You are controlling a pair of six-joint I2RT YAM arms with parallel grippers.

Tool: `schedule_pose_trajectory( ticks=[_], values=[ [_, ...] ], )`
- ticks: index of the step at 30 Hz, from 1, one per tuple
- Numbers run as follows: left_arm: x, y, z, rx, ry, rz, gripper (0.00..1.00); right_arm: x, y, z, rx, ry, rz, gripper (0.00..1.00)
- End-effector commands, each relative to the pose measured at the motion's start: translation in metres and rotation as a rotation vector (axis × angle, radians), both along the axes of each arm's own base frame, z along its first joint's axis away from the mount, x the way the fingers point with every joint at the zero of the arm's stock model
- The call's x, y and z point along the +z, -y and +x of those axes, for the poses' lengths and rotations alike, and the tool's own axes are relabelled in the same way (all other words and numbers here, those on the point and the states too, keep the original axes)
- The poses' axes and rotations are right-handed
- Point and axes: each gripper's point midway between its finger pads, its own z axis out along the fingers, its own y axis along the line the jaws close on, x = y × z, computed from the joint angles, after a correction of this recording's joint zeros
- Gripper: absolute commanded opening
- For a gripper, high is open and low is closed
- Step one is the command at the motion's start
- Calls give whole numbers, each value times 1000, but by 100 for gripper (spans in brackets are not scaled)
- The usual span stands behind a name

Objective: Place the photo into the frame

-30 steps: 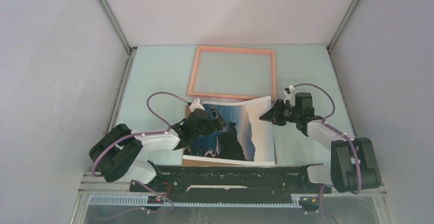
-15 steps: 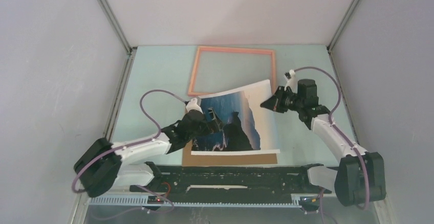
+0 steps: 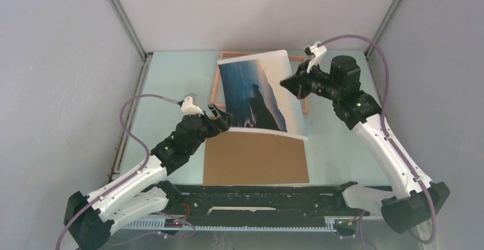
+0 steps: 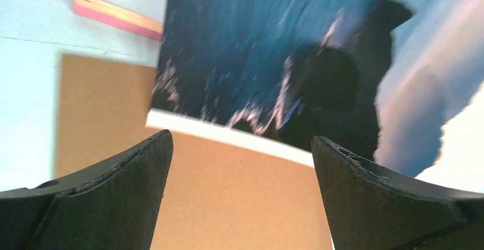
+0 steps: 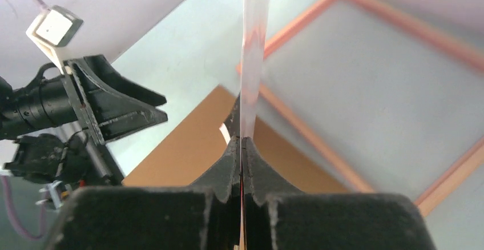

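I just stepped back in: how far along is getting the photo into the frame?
Done: the photo is picked up, and the brown backing board lies bare. In hand: the right end effector pinches its edge, holding it tilted over the frame; the left end effector is open beside its lower corner. Remaining: laying it flat inside.

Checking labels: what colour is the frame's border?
Salmon-pink to orange; the frame shows best in the right wrist view.

The photo is seen as thin, flexible printed paper. The frame is edged in smooth salmon-pink strips around a clear pane. The backing board is shown as matt brown card.
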Motion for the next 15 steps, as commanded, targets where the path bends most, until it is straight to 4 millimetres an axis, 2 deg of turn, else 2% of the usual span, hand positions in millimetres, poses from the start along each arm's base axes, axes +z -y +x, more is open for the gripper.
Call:
schedule_pose_trajectory(
  ticks=[1, 8, 11, 15],
  values=[
    [26, -18, 11, 48, 51, 4, 100, 45, -13, 14, 44, 306, -178, 0],
    [41, -34, 25, 95, 69, -24, 100, 104, -42, 33, 135, 625, -272, 0],
    [50, -43, 31, 107, 83, -42, 100, 88, -50, 46, 221, 772, -403, 0],
    [59, -60, 32, 154, 108, -47, 100, 19, -48, 68, 383, 971, -647, 0]
  ],
)
